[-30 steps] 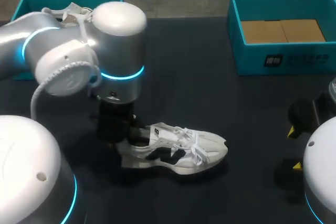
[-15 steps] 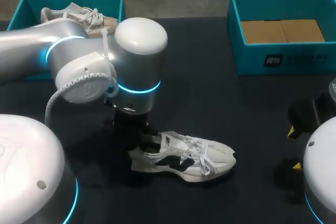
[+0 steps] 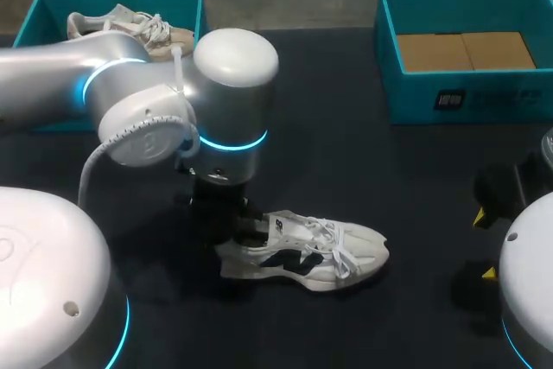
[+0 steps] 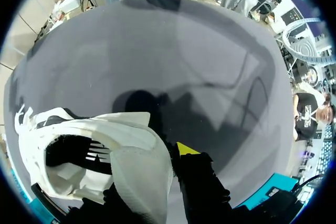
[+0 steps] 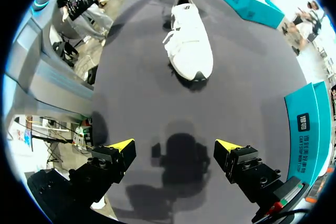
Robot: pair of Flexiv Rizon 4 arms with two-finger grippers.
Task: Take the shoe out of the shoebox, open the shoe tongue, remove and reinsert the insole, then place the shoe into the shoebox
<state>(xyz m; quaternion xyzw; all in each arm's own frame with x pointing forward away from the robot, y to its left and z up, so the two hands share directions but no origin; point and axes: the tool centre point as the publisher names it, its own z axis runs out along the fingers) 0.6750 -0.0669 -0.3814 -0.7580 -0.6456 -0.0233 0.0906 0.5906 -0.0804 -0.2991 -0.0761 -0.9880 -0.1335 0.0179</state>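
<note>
dark tabletop runs under everything. nearest the robot, on its right side, the right gripper (image 5: pixel 175 144) hangs low over bare table, yellow tips spread wide with nothing between them, well apart from the shoe. further in, near the middle, the white shoe (image 3: pixel 302 252) stands sole-down on the table, outside both boxes. the left gripper (image 3: pixel 240 229) comes straight down on its heel and looks pinched shut on the heel wall. the wrist view shows one yellow tip outside the heel and the other finger hidden on the inner side, so that grip is my reading. the shoe's long axis lies across the table, nearly side to side, heel toward the left arm, toe toward the right arm, laces and tongue facing up. the step in hand seems to be opening the tongue. to do it well, the left should pin the heel flat as an anchor. the right should then come over the laces, take only the tongue's top edge just ahead of the collar, and lift up and toe-ward, clear of the loose lace loops. at the far edge, the left shoebox (image 3: pixel 33 16) holds another shoe (image 3: pixel 130 25), and the right shoebox (image 3: pixel 484 97) shows a brown cardboard insert (image 3: pixel 467 51).
</note>
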